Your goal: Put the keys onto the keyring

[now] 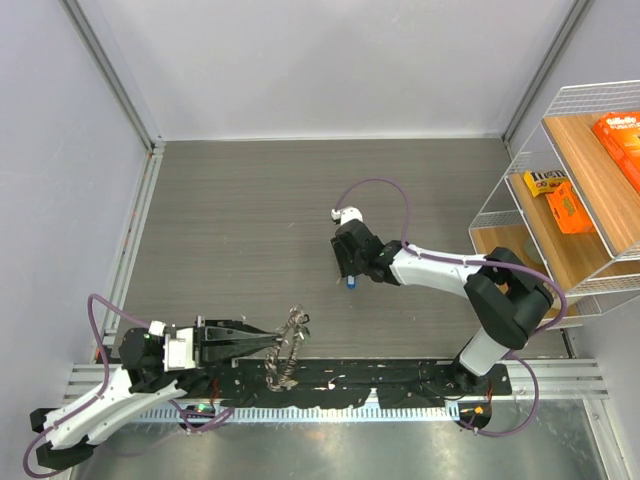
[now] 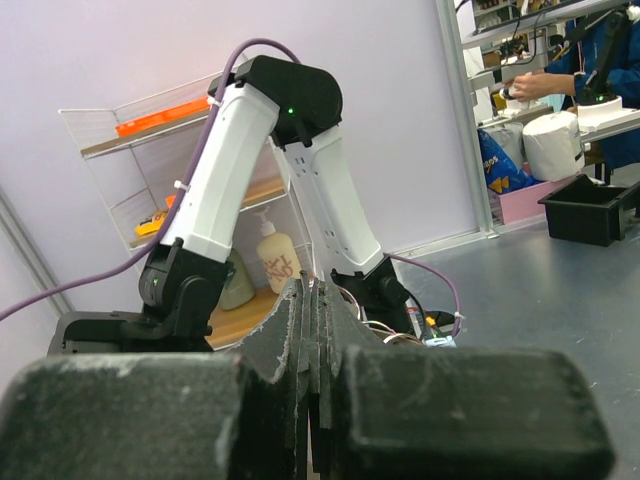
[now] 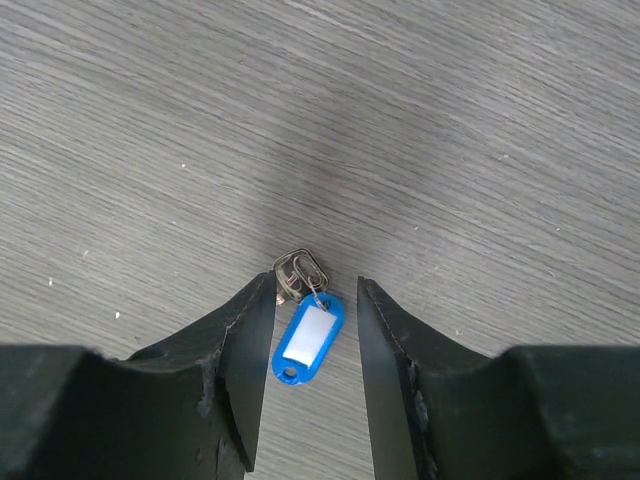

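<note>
Black fingers (image 3: 240, 360) of the right gripper (image 3: 315, 284) stand parted astride the blue-tagged key (image 3: 306, 335), not yet pinching it, with its tag trailing toward 6 o'clock on the table (image 3: 450, 150). Light, thin and probably slippery, it looks best taken across the flat plastic tag. Overhead, between 7 and 8 o'clock and well apart, the left gripper (image 1: 262, 345) is clenched on the stiff keyring (image 1: 290, 340).

**Top external:** fixed high behind the arm bases, looking steeply down, with the whole table (image 1: 250, 220) in frame.

**Left wrist:** close behind the left gripper's fingers (image 2: 130, 420), facing level at the right arm (image 2: 230, 170). The overhead view shows that arm at 4 o'clock.

**Right wrist:** close, looking straight down on the table. The right gripper's fingers (image 3: 240, 380) enter from 6 o'clock. The blue-tagged key (image 3: 305, 340) also appears in the overhead view.
</note>
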`<state>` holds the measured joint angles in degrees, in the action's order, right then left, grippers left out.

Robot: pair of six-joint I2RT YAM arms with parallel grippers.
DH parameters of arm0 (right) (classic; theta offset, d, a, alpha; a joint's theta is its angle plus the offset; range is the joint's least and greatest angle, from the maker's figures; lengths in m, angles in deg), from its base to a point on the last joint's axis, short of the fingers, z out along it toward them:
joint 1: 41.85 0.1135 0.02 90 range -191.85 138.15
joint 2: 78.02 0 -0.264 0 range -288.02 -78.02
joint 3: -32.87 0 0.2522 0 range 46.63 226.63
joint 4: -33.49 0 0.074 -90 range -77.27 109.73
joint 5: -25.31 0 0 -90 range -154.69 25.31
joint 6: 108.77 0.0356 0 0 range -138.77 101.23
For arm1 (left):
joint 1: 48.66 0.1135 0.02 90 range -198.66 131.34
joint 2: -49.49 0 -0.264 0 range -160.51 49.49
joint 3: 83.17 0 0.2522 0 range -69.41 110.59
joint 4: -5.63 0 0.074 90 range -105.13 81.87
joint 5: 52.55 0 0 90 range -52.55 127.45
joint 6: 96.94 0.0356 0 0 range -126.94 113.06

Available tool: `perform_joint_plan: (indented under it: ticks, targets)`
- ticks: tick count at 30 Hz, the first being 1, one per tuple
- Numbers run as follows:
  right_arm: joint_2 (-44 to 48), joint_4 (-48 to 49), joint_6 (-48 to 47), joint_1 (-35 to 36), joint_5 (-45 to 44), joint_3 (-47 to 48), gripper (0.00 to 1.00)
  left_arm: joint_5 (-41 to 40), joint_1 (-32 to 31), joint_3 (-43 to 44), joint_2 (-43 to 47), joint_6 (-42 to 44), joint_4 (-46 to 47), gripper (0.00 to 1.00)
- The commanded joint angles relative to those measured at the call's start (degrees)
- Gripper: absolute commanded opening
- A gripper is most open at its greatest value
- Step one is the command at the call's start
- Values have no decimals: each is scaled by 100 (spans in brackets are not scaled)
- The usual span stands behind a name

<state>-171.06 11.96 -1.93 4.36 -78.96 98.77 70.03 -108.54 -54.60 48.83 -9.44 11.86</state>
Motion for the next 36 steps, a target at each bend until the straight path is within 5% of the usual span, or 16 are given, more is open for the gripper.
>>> perform_joint_plan:
  ticks: [1,36]
  targets:
    - [-74,162,-208,-78,212,200,44,-103,2,66,480,22,532,0]
    - [-285,267,-146,-253,468,-64,30,-182,2,49,497,22,480,0]
